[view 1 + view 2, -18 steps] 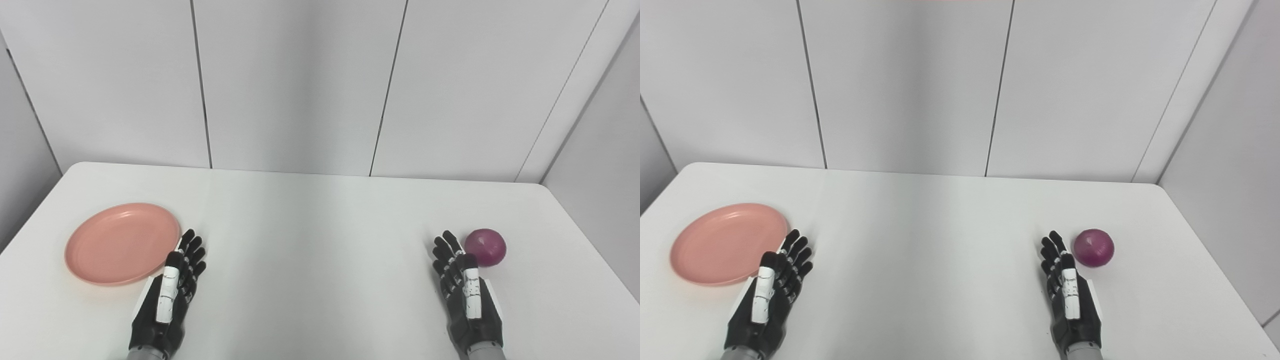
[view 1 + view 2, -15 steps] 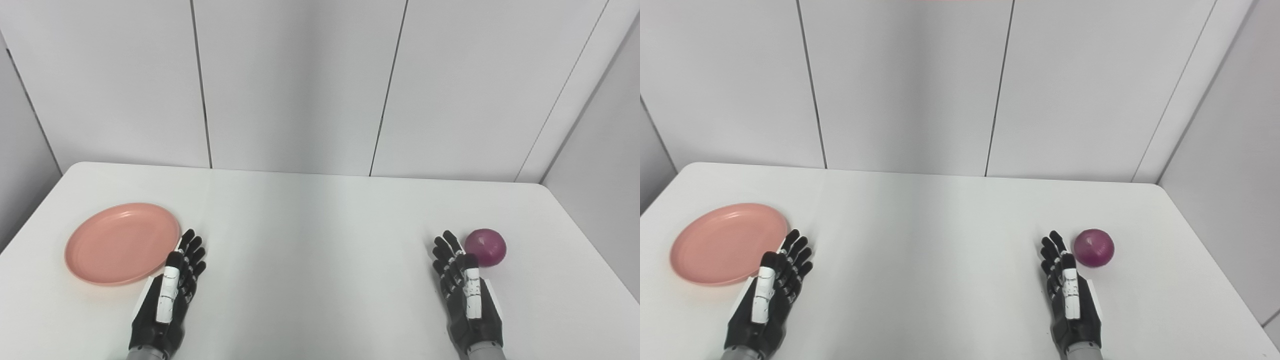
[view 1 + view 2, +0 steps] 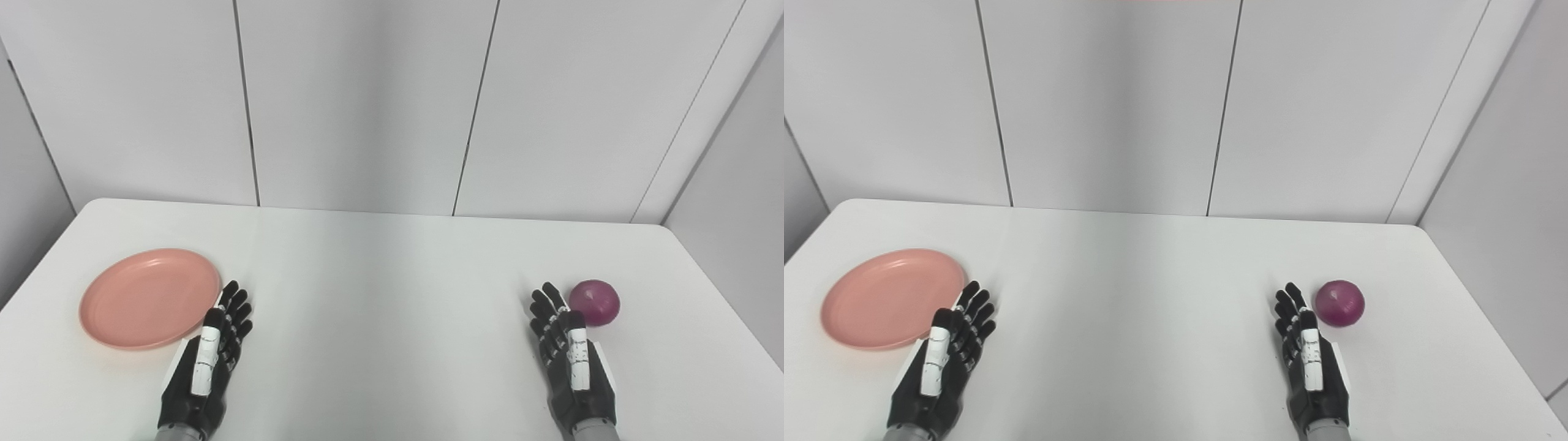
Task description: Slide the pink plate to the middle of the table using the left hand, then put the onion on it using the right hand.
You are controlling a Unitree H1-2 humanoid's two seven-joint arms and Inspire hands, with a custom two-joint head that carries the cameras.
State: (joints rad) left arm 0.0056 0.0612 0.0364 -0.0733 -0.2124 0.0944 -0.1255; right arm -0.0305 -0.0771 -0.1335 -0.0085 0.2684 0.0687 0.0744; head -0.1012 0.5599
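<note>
Both hands idle, palms inward, edge-on to the table [image 3: 392, 288]. Left hand [image 3: 205, 361] at 7 o'clock, fingers straight, close together, holding nothing; fingertips just beside the plate's near-right rim, likely staged for the push. Plate [image 3: 150, 297] at 9 o'clock, flat, round, no long axis; not yet slid to the middle. Right hand [image 3: 572, 361] at 5 o'clock, same narrow empty fingers. Onion [image 3: 594, 302] at 4 o'clock, just beside those fingertips, untouched; roundish, which way its stem end points I cannot tell
</note>
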